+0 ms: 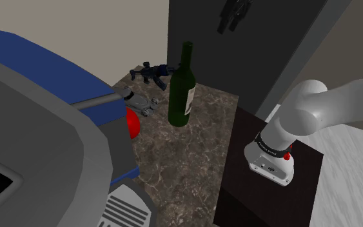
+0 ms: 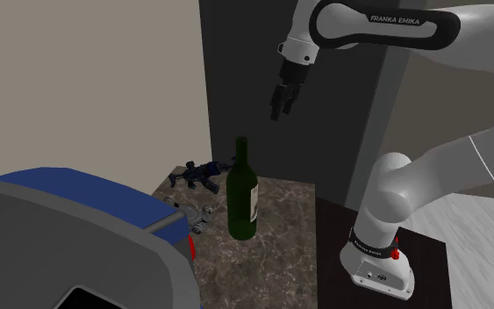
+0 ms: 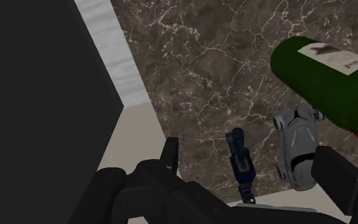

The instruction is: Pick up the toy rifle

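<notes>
Gripper (image 2: 281,105) is shown empty, its black fingers spread apart, poised high above a dark marble-topped table (image 2: 284,224) and in front of a dark wall panel. A toy rifle (image 1: 150,73), dark blue and black, is laid flat at the table's far corner, close to the wall. In the shoulder view it is seen just behind an upright green wine bottle (image 1: 181,90). A silver toy car (image 1: 141,103) is parked near the bottle, apart from the rifle. From the wrist camera the rifle is framed between the open fingers, far below them. Nothing of the pick-up is judged done. The rifle is untouched, and the descent, the closing on its body and the lift are all left. The bottle's tall neck is judged the obstacle to be avoided on the way down.
</notes>
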Tool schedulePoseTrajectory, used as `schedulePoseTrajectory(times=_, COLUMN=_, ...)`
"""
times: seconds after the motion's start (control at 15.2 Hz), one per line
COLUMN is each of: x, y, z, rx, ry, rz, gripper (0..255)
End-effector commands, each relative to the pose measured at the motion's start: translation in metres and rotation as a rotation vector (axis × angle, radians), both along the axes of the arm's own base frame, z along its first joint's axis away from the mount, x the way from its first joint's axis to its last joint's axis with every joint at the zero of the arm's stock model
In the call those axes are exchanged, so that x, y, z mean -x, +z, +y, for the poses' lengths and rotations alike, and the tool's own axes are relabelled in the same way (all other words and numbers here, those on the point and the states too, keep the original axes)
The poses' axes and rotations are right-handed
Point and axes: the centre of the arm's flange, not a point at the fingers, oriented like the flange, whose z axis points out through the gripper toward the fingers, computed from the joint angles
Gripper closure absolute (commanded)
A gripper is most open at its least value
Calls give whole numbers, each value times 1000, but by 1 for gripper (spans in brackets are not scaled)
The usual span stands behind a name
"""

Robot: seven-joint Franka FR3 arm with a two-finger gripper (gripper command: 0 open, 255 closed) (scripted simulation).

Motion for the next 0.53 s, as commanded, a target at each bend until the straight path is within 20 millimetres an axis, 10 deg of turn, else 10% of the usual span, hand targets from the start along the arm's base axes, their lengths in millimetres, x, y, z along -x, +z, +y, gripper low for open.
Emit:
schedulePoseTrajectory(times=0.0, x=0, y=0, z=0, rx=0, ry=0, rz=0, gripper=0)
schedulePoseTrajectory(times=0.46, x=-87, y=-45, z=32, rx=32, ry=61, rz=74, gripper=0)
